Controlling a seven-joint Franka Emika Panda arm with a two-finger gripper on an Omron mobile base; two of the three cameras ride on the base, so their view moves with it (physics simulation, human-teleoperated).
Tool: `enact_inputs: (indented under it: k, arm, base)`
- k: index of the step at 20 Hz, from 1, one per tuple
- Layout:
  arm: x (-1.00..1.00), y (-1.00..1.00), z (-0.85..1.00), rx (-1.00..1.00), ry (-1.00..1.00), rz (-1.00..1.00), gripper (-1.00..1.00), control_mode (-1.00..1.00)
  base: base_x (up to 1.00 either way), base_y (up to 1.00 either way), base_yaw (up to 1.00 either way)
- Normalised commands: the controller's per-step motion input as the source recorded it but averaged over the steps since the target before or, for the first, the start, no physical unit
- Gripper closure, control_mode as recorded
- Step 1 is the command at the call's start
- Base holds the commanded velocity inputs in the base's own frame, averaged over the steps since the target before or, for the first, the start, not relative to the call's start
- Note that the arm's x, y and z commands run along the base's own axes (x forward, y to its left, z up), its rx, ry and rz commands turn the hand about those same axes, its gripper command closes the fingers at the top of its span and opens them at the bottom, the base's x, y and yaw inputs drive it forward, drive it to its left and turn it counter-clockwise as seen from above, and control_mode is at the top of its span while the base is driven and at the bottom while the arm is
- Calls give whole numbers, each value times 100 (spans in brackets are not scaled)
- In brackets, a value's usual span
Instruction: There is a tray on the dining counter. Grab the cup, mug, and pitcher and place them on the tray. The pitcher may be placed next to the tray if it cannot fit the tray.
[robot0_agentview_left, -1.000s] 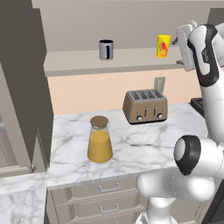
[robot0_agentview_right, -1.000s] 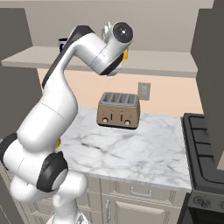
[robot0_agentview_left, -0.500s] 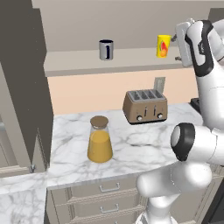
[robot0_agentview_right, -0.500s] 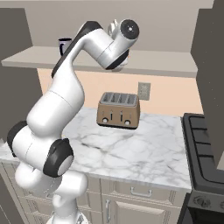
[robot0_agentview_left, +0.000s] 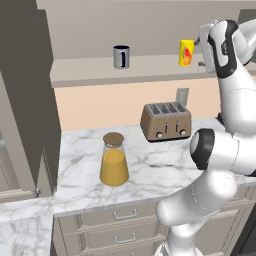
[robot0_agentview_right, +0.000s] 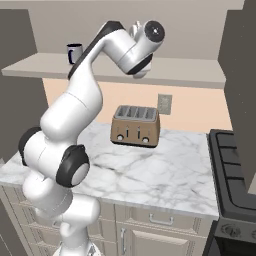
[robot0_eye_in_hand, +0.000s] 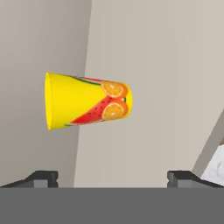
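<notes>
A: Left base view, counts?
B: One cup, yellow, sitting on the high beige shelf. One mug, silver and cylindrical, standing on the same shelf, well apart to the left. One pitcher, clear glass cone with orange liquid and a brown cork lid, standing on the marble worktop. One metal toaster sitting behind it to the right.
A: Gripper?
B: The gripper is hanging just beside the cup at shelf height, holding nothing.
A: Right base view?
B: The white arm is blocking the middle of the shelf. One mug is peeking out at its left. One toaster, four slots, on veined marble. A dark stove is sitting at the right edge.
A: Hand view?
B: One cup, smooth, tapered, showing watermelon and orange slices, lying sideways in frame. Fingertips are standing spread wide, apart from the cup, nothing between them.
</notes>
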Motion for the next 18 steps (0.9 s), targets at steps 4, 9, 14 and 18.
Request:
enact_inputs:
  k: [4, 9, 14, 18]
  arm:
    - [24, -13, 0, 0, 0, 0, -100, -100]
    - [14, -13, 0, 0, 0, 0, -100, -100]
    - [13, -12, 0, 0, 0, 0, -100, -100]
    - [19, -4, 0, 0, 0, 0, -100, -100]
  base:
    - [0, 0, 0]
    - [0, 0, 0]
    - [0, 0, 0]
    - [0, 0, 0]
